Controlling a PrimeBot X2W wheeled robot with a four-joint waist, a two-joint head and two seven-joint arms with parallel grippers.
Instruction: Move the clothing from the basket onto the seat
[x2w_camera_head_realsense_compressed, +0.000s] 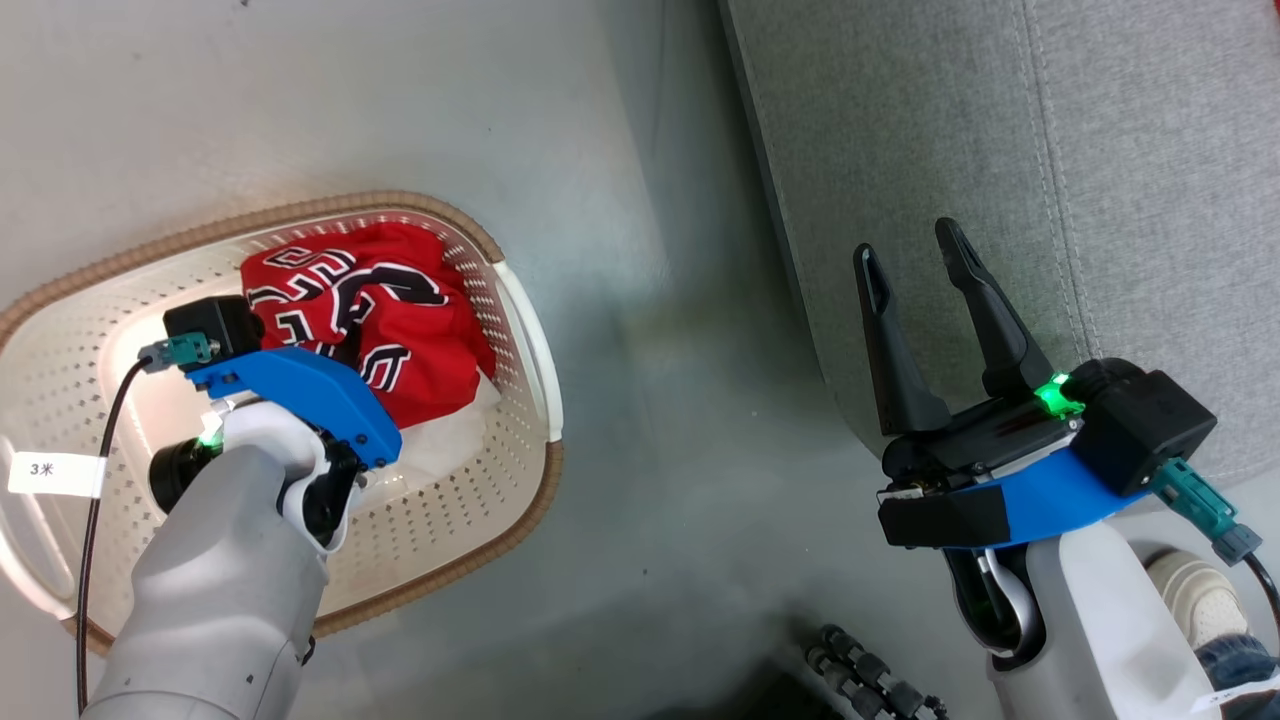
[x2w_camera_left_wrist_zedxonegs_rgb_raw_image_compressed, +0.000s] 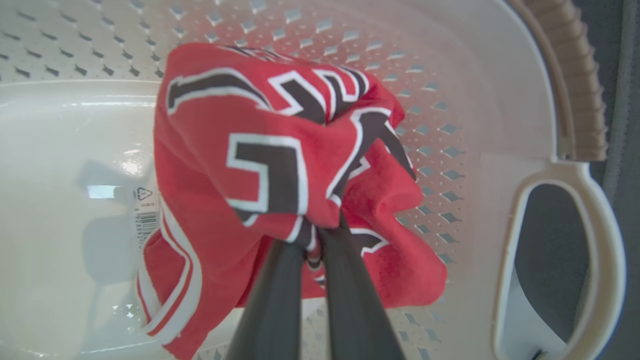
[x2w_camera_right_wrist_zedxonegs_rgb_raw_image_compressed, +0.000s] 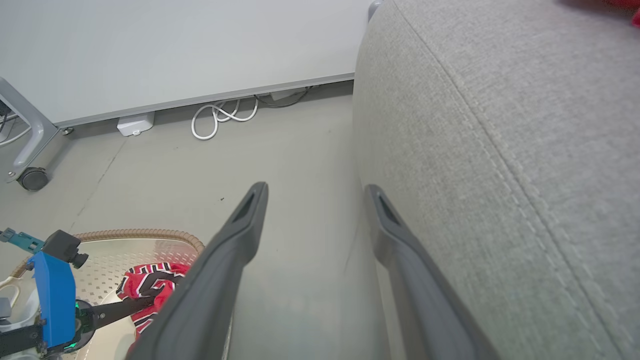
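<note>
Inside the basket (x2w_camera_left_wrist_zedxonegs_rgb_raw_image_compressed: 500, 100) the red jersey (x2w_camera_left_wrist_zedxonegs_rgb_raw_image_compressed: 250, 165) is clamped by the left gripper (x2w_camera_left_wrist_zedxonegs_rgb_raw_image_compressed: 316, 232). Transfer to the seat (x2w_camera_head_realsense_compressed: 1100, 150), at two o'clock, is not yet done. The right gripper (x2w_camera_head_realsense_compressed: 905, 243) is spread, empty.

Place: looks like a lab or test room dressed up as a living-room corner, tbh
Homey bits: grey fabric sofa (x2w_camera_head_realsense_compressed: 1000, 150), plastic laundry basket (x2w_camera_head_realsense_compressed: 470, 500)
Lab bits: bare smooth grey floor (x2w_camera_head_realsense_compressed: 680, 420), plain white panel (x2w_camera_right_wrist_zedxonegs_rgb_raw_image_compressed: 175, 45), white cable (x2w_camera_right_wrist_zedxonegs_rgb_raw_image_compressed: 220, 117) looped along its foot
More giveaways: caster wheel (x2w_camera_right_wrist_zedxonegs_rgb_raw_image_compressed: 33, 178) under a metal frame, black roller wheel, paper tag (x2w_camera_head_realsense_compressed: 55, 472) on a wire
</note>
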